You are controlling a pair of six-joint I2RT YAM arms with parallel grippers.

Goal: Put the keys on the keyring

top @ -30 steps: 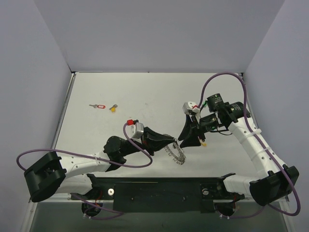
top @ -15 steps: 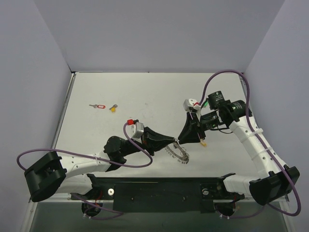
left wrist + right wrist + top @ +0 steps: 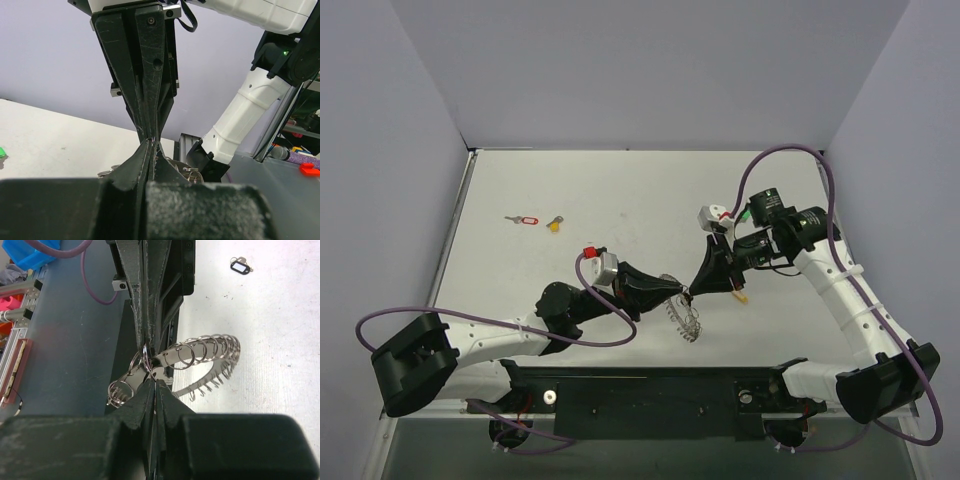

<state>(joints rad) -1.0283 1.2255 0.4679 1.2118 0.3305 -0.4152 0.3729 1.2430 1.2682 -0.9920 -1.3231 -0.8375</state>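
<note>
At the front middle of the tabletop (image 3: 620, 190), the two arms met tip to tip over the keyring (image 3: 686, 322), which hung in the air from the grippers. The left fingers (image 3: 655, 288) and the right fingers (image 3: 708, 278) were both closed, each pinching the same end of the coiled wire. A red-tagged key (image 3: 526, 220) and a yellow-headed key (image 3: 555, 225) lay close together at the far left, unthreaded. With two pinches so close together, any uneven pull could probably twist the thin wire out of one grip, dropping the ring.
</note>
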